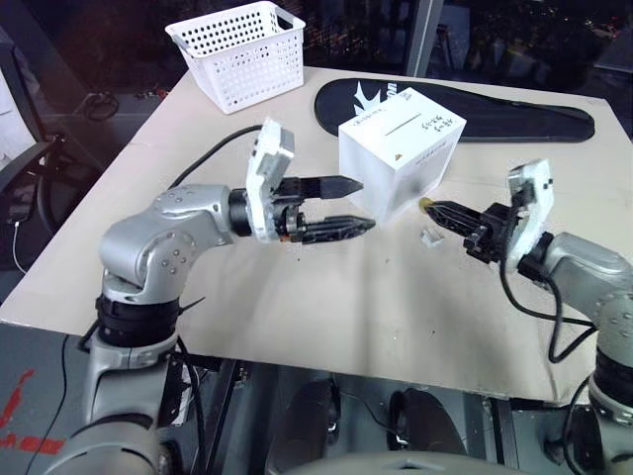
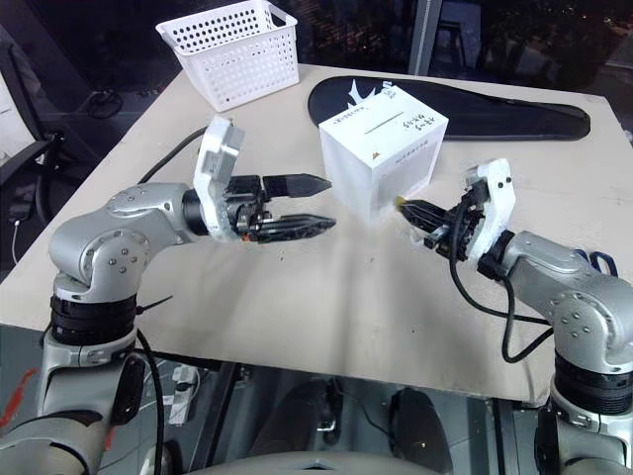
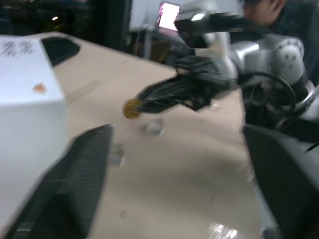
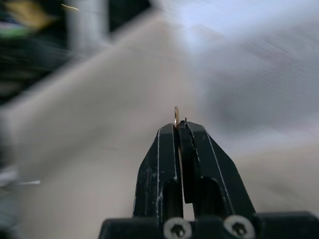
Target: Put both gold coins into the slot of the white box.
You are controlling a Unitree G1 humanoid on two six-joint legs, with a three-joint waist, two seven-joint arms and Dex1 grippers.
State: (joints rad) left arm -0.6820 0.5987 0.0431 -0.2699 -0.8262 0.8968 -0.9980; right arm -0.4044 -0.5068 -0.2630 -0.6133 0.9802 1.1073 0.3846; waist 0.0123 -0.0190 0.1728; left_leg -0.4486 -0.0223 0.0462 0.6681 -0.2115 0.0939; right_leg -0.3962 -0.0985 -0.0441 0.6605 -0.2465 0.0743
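A: Right pincer, nearest, clamps one gold coin beside the white box, mid-surface. Left pincer gapes, empty.

B: Lift it, align edge-on over the slot.

Beige table; on it: white box; white basket; black case.

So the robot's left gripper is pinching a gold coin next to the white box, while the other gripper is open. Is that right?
Not quite: the right gripper pinches the gold coin, as the left wrist view shows. The left gripper is the open one. The coin is indeed held beside the white box.
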